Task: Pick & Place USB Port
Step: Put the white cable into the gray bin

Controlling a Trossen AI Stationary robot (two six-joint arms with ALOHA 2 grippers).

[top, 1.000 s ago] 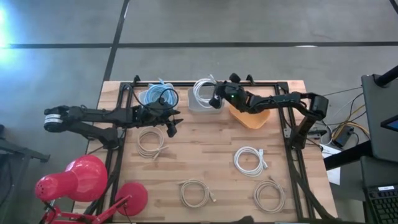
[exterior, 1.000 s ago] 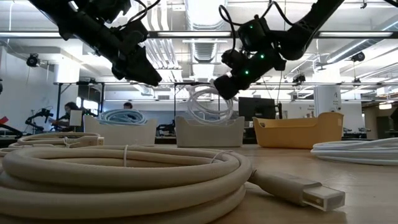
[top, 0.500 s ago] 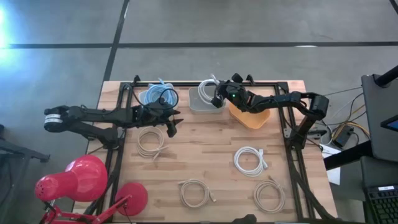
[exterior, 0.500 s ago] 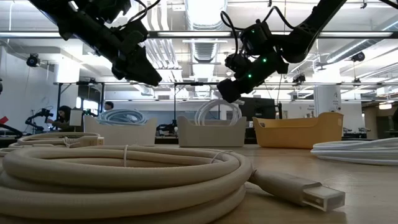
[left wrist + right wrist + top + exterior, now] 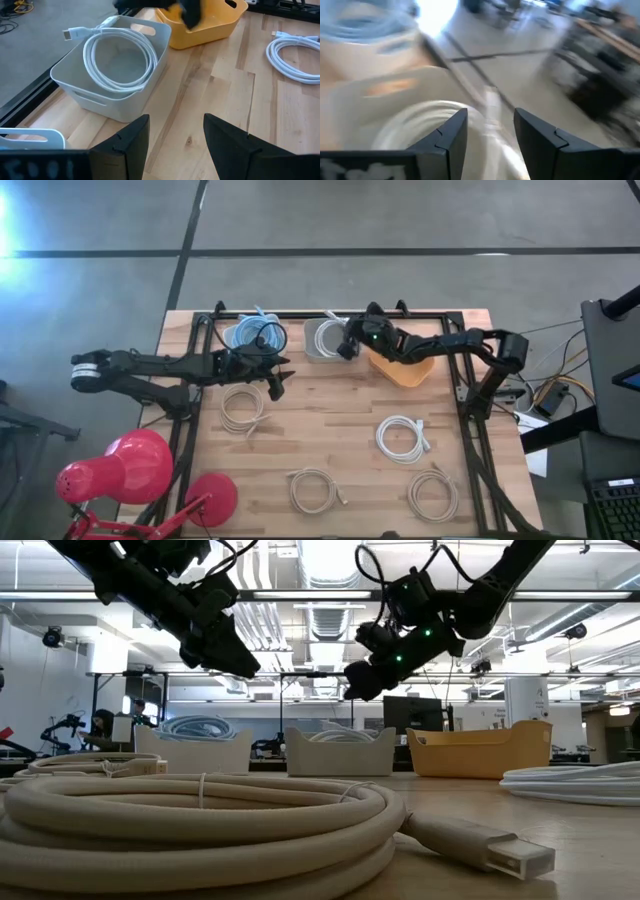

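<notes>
Wood table (image 5: 330, 430), matt plastic bin (image 5: 116, 95).

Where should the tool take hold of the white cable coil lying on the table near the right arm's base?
Probably from straight above, pinching across the bundled strands of the white cable coil on its outer loop. It lies flat on the wooden table, apart from other coils, with its connector end poking out to one side.

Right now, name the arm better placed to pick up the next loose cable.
Left, probably: the left gripper, fingers open, hovers beside a coiled cable; the right gripper is at the grey bin.
</notes>
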